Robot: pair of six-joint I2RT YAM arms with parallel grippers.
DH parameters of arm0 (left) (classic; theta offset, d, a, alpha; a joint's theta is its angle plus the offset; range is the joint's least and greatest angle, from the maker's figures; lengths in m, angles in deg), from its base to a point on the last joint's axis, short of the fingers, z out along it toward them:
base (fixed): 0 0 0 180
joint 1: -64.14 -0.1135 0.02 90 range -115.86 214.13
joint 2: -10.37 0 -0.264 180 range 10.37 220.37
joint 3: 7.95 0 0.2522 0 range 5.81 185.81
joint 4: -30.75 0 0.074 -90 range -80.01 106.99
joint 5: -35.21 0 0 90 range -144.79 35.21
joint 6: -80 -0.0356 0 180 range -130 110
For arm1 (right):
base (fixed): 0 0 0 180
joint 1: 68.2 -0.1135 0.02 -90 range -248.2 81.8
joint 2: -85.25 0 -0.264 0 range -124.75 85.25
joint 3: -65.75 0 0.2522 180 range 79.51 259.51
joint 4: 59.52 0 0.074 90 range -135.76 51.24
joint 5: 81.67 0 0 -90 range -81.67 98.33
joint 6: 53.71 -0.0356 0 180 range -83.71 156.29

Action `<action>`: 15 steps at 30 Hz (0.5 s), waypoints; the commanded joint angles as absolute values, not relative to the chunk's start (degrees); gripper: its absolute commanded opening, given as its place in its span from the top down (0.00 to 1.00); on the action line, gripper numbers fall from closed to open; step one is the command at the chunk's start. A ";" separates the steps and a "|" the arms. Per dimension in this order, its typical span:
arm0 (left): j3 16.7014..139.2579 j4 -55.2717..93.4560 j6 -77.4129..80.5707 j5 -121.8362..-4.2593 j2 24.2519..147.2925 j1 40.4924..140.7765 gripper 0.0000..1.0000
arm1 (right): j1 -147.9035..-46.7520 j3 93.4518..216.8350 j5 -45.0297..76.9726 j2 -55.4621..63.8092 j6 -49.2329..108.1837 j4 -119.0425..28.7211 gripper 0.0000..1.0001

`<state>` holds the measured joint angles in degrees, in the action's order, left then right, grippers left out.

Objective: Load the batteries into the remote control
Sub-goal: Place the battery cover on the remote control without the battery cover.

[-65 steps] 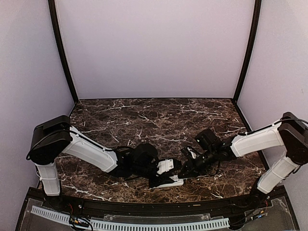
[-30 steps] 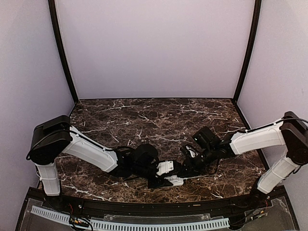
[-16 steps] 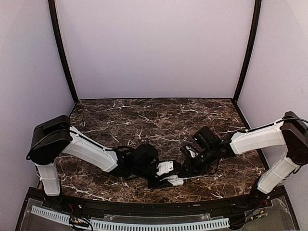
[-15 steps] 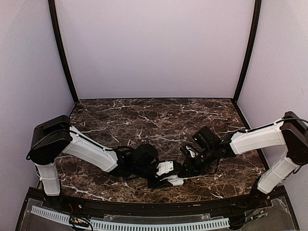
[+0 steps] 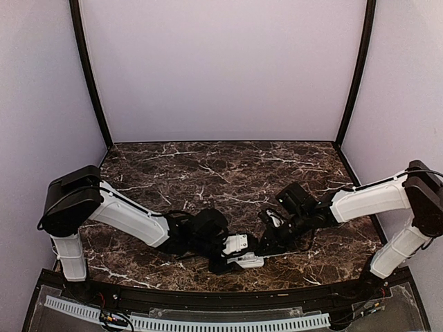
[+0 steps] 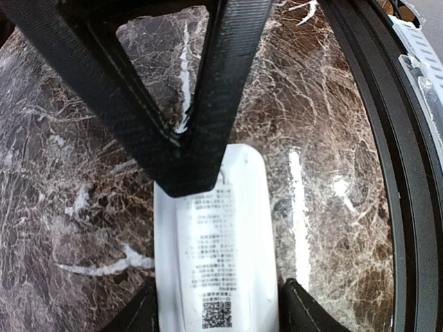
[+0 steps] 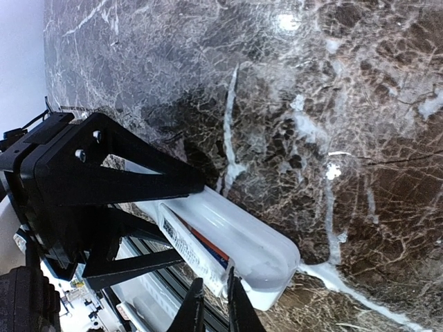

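The white remote control (image 5: 248, 261) lies back-up near the table's front edge. My left gripper (image 5: 232, 252) is open around its sides; in the left wrist view my gripper (image 6: 218, 308) has a finger on each side of the remote (image 6: 239, 180). The labelled battery cover (image 6: 218, 263) faces up. My right gripper (image 5: 265, 243) reaches in from the right. In the right wrist view my gripper (image 7: 214, 304) is pinched on the edge of the cover (image 7: 187, 246), which is slightly lifted. An orange-red battery (image 7: 208, 241) and a bluish battery (image 7: 220, 261) show in the gap beneath.
The black raised rim (image 6: 387, 173) of the table runs just beside the remote, with a white slotted rail (image 5: 187, 321) beyond it. Pale walls close in the back and both sides. Dark marble table (image 5: 228, 173) stretches behind the arms.
The left gripper and remote have shifted slightly toward the near edge and turned a little. The right gripper has stayed at the remote's right end.
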<state>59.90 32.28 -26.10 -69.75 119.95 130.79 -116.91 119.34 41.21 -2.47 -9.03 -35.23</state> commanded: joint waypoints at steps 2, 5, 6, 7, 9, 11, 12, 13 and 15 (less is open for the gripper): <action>57.25 28.95 -26.10 -66.49 114.86 131.03 0.40 | -117.46 118.71 39.31 -0.70 -9.00 -33.34 0.89; 55.66 28.97 -25.18 -66.14 113.84 131.04 0.39 | -117.41 118.80 39.21 -0.55 -8.83 -33.17 0.88; 55.16 28.95 -25.02 -66.13 113.58 131.03 0.39 | -117.48 118.92 39.25 -0.52 -8.83 -33.03 0.88; 54.82 28.95 -24.79 -65.95 113.48 131.07 0.39 | -117.43 118.97 39.19 -0.46 -8.80 -32.94 0.88; 54.36 28.82 -24.60 -65.64 113.34 131.04 0.39 | -117.42 119.06 39.11 -0.23 -8.80 -32.69 0.87; 53.95 28.63 -24.64 -65.23 113.25 131.04 0.39 | -117.42 118.93 39.05 -0.03 -8.84 -32.43 0.86; 53.78 28.60 -24.75 -64.97 113.17 131.03 0.38 | -117.42 118.82 39.09 0.07 -8.96 -32.43 0.86; 53.44 28.59 -24.87 -64.45 113.14 131.02 0.38 | -117.42 118.73 39.21 0.11 -9.03 -32.45 0.86; 53.11 28.67 -24.97 -63.98 113.16 131.02 0.38 | -117.42 118.55 39.56 -0.07 -9.14 -32.50 0.87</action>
